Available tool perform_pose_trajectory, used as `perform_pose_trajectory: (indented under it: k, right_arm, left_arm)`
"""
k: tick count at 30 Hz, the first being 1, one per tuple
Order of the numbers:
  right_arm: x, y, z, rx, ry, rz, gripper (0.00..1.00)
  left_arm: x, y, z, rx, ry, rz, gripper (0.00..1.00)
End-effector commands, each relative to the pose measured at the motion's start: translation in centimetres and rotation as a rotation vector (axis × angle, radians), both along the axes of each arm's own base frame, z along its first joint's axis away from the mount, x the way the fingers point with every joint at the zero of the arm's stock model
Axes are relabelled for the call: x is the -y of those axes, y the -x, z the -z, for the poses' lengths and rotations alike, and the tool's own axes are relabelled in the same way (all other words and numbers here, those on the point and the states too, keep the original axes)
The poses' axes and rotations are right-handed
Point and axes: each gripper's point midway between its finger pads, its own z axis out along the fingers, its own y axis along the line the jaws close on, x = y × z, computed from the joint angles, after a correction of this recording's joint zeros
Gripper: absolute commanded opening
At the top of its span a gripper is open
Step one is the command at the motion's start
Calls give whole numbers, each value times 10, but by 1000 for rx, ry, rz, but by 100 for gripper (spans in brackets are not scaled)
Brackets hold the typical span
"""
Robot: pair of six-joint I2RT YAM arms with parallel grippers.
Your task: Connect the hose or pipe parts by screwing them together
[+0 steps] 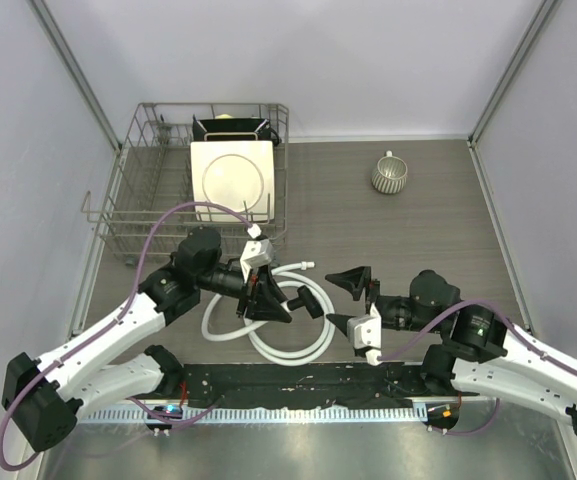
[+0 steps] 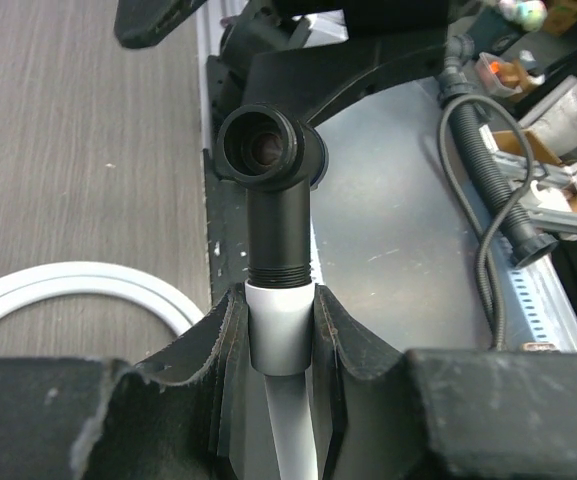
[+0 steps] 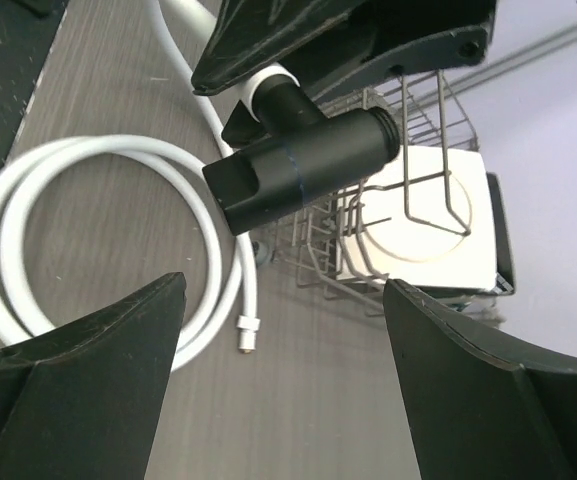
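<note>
Well in front of the dish rack (image 1: 148,200), our right gripper (image 3: 286,290) holds its fingers wide apart, empty, facing the black T-fitting (image 3: 303,165). Nearer the rack, our left gripper (image 2: 280,330) clamps the white end connector (image 2: 278,320) carrying that fitting. The white hose (image 2: 78,280) coils beneath, before the rack.

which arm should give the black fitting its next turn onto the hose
Right. The right pincer is open, empty and facing the black fitting, while the left pincer is shut on the white connector, holding it steady.
</note>
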Motion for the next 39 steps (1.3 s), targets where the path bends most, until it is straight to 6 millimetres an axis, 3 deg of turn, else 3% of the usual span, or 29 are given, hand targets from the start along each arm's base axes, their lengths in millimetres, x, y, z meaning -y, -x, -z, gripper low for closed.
perform_pose_trajectory:
  k: [1,13,22,24,26,35,39]
  right_arm:
    - [-10,0,-47,252,-30,-90,85]
    - [-26,9,-82,390,-115,-154,81]
    - [-33,21,-78,415,-70,-216,76]
    - [-36,22,-75,400,-64,-226,68]
    - [-39,21,-67,387,-26,-234,50]
    - [-50,26,-65,109,-95,-207,25]
    - [-52,27,-64,-37,-125,-173,18]
  left_arm:
    - [5,10,-42,20,134,101,0]
    - [6,12,-43,-31,133,124,0]
    - [11,9,-35,-97,105,149,0]
    - [13,8,-33,-109,100,157,0]
    - [13,8,-32,-115,97,163,0]
    - [12,-2,-20,-33,56,101,0]
    - [10,-27,-7,95,13,-69,0]
